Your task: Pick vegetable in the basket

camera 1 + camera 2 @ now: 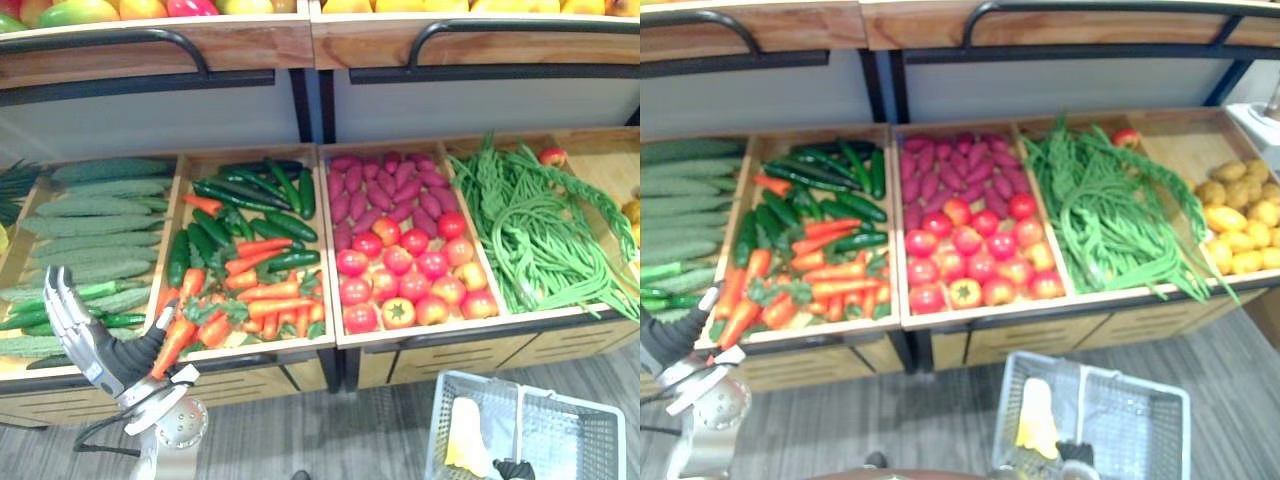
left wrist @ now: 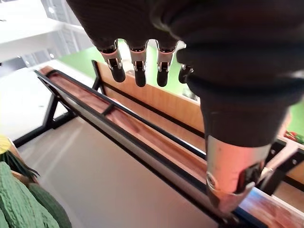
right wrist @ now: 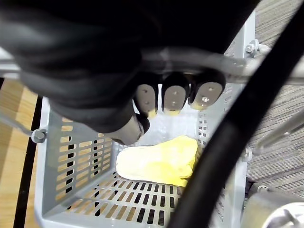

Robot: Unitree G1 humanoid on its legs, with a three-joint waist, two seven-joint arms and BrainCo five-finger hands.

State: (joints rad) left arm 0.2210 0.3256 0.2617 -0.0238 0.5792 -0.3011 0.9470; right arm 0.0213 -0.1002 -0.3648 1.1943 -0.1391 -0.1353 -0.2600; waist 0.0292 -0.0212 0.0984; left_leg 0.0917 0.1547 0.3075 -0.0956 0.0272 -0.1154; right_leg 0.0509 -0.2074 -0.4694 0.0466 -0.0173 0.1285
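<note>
Right wrist view: right hand (image 3: 118,71) clamps the basket handle (image 3: 237,68) above a yellow vegetable (image 3: 159,159); left hand (image 1: 92,345), fingers straight, sits at eight o'clock of the carrots (image 1: 265,295).

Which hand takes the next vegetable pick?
Left. The left hand is open, empty, beside the carrots and cucumbers; the right hand is curled round the basket handle, so it is occupied.

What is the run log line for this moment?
left hand: open, empty, near carrots | right hand: shut on basket handle | basket: one yellow item inside
</note>
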